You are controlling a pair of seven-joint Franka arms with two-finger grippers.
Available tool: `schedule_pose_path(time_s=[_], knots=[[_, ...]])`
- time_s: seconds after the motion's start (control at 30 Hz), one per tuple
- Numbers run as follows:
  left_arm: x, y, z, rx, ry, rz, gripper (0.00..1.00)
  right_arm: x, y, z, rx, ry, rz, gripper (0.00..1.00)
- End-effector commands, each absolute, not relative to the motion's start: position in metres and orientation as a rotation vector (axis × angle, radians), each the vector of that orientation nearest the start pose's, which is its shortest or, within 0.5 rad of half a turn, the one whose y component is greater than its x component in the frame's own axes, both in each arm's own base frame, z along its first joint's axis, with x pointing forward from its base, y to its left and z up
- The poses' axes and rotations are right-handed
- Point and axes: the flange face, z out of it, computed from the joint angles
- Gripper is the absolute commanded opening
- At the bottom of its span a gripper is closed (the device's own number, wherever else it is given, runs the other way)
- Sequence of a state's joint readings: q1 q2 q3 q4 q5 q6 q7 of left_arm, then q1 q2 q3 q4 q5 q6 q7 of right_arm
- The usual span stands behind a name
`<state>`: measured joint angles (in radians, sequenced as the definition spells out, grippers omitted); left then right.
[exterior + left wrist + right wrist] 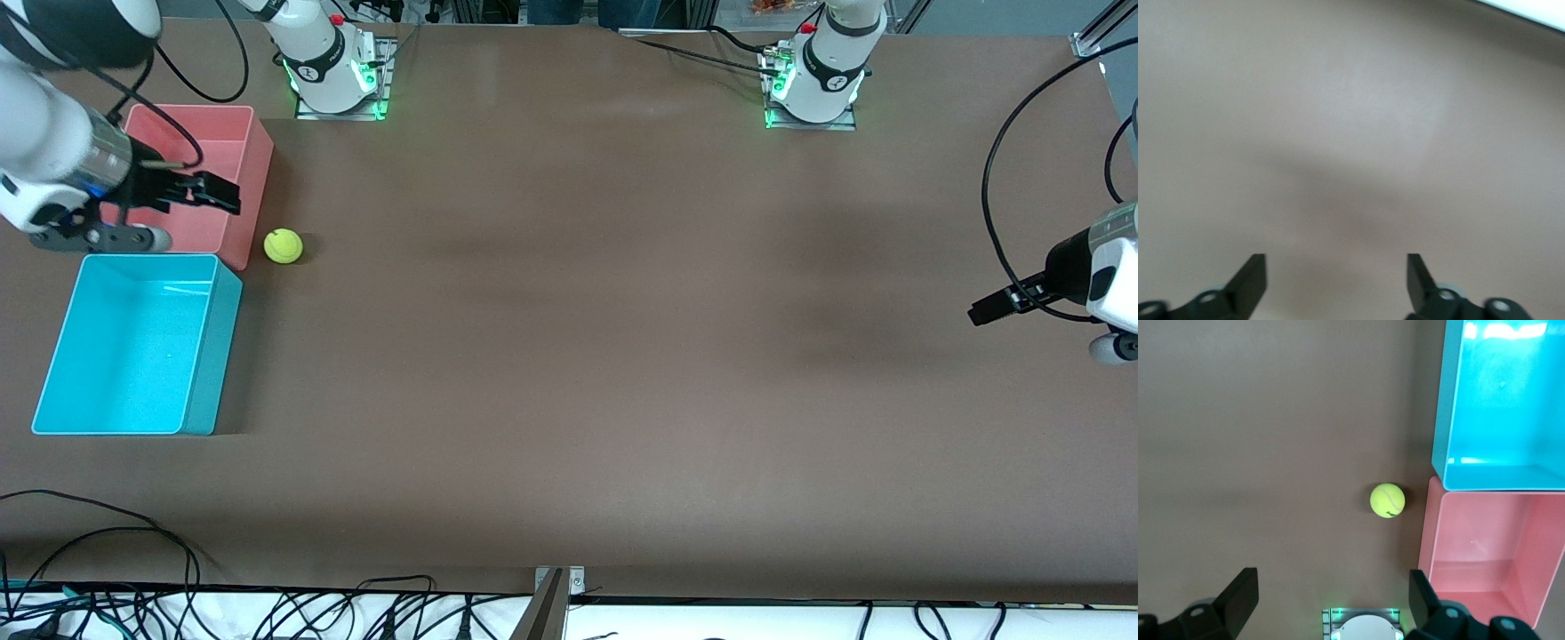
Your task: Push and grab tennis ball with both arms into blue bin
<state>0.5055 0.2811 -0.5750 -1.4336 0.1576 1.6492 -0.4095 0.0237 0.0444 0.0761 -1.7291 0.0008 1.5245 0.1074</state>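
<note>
The tennis ball [283,246] lies on the brown table, beside the pink bin's corner that is nearer the front camera. It also shows in the right wrist view [1387,500]. The blue bin [213,356] stands empty just nearer the front camera than the pink bin, and shows in the right wrist view [1441,407]. My right gripper [222,194] hangs open and empty over the pink bin, a little way from the ball; its fingers stand wide apart [1331,590]. My left gripper [978,313] is open and empty [1336,270] over bare table at the left arm's end, well away from the ball.
The pink bin [253,178] is empty and touches the blue bin; it also shows in the right wrist view [1431,540]. The arm bases [333,67] [813,76] stand along the table's edge farthest from the front camera. Black cables [267,609] lie past the table's nearest edge.
</note>
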Motion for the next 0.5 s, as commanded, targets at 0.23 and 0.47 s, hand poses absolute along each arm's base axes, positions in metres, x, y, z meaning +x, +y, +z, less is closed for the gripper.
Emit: schedule_pose_path(time_s=[0.23, 0.47], knots=[[0.634, 0.002, 0.589, -3.142, -0.464, -0.051, 1.0, 0.525, 0.046, 0.439, -3.18, -0.055, 0.576, 1.0], [0.632, 0.006, 0.595, -3.12, -0.474, -0.077, 1.0, 0.498, 0.043, 0.378, -3.196, -0.098, 0.558, 1.0]])
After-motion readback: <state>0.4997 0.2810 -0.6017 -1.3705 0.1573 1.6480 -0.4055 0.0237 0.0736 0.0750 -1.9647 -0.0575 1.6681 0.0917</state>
